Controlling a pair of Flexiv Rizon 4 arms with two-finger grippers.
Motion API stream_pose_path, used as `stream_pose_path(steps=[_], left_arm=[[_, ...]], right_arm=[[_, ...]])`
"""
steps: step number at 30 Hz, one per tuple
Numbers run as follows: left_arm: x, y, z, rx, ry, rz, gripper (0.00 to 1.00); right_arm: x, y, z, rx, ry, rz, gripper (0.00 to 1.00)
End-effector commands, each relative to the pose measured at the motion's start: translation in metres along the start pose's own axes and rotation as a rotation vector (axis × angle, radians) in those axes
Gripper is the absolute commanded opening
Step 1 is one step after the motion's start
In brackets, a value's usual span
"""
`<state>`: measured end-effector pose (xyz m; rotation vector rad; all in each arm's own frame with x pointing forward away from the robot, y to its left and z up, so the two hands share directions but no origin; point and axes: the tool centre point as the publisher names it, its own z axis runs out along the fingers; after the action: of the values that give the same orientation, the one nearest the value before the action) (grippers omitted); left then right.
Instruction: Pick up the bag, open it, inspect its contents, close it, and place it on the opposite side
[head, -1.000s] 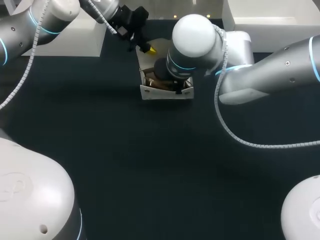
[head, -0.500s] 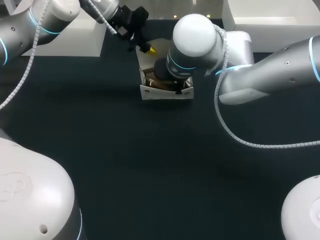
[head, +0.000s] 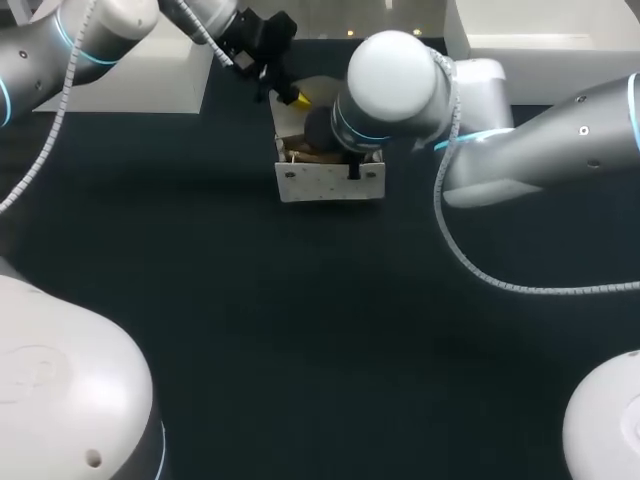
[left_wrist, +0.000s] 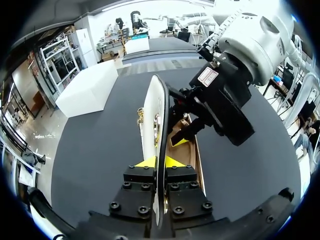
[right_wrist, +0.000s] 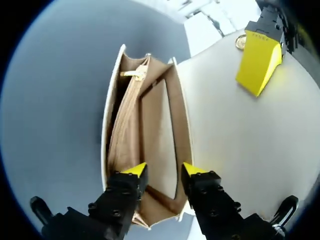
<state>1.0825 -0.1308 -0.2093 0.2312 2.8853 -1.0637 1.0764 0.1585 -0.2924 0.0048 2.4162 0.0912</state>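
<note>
Flap pinched, bag open: a thin grip and a crowded mouth

The left fingers (left_wrist: 159, 162) are clamped on the edge of the flap (left_wrist: 152, 115). The right fingers (right_wrist: 164, 172) stand slightly parted, gripping nothing, over the open mouth of the bag (head: 330, 182) at the far middle of the table (head: 300, 330). If that thin edge slips, the flap likely drops onto the right fingers. A careless withdrawal could snag the lining and tip the bag.

1. The right gripper (right_wrist: 162, 172) holds its spread fingers in the open mouth of the bag (head: 330, 183), and its bulky wrist covers the mouth from above
2. The flap (left_wrist: 152, 115), pinched by the left gripper (left_wrist: 159, 162), bars the far side
3. The dark table (head: 300, 330) gives wide room in front of the bag
4. A white block (head: 150, 80) stands far left and a second white block (head: 540, 40) far right
</note>
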Motion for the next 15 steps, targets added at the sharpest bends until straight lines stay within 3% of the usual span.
stream_pose_path(steps=[1, 7, 15], left_arm=[[0.004, -0.003, -0.003, -0.014, -0.003, -0.01, 0.0], [-0.002, 0.009, 0.005, -0.013, 0.002, -0.051, 0.0], [-0.012, 0.024, 0.017, -0.01, 0.008, -0.083, 0.0]], right_arm=[[0.001, -0.001, -0.024, -0.001, -0.054, 0.003, 0.37], [-0.007, 0.001, -0.046, 0.002, -0.137, 0.004, 0.4], [-0.01, 0.003, -0.06, 0.005, -0.19, 0.011, 0.35]])
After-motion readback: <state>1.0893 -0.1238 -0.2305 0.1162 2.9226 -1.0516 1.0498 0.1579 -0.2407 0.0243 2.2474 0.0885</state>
